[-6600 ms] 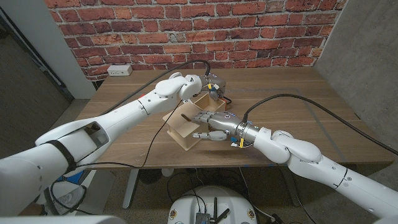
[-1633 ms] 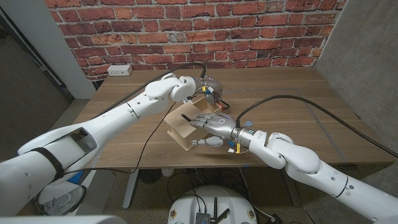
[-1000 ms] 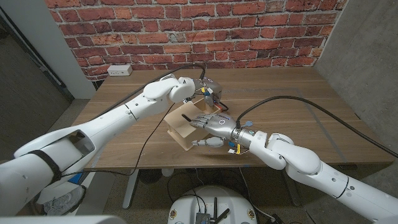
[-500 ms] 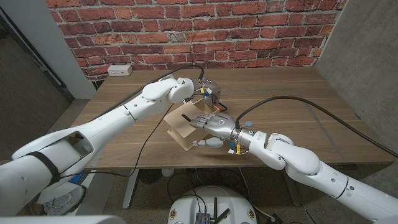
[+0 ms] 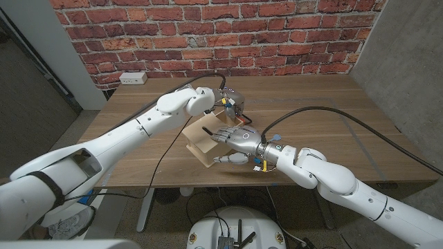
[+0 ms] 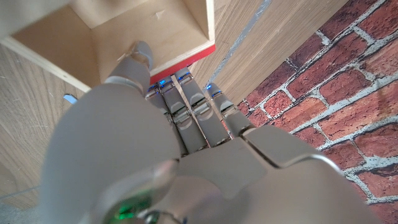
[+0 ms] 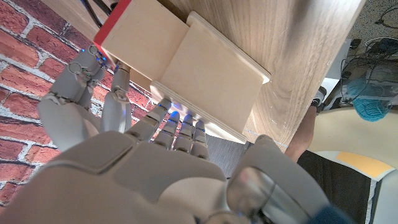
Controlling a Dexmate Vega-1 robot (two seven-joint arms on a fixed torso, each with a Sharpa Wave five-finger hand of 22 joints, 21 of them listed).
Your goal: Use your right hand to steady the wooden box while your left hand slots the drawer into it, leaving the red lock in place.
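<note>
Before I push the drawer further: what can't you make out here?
- Head view: the right hand covers the wooden box, hiding how deep the drawer sits.
- Left wrist view: the left hand hides its fingertip contact at the red lock.

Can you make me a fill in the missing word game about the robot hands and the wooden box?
1. The wall behind the table is made of red ____.
2. The strip on the end of the wooden box is coloured ____.
3. The hand holding the side of the box nearer the camera is the robot's ____ hand.
4. The white power outlet sits on the ____, close to the wall.

Missing words: bricks; red; right; table
</note>
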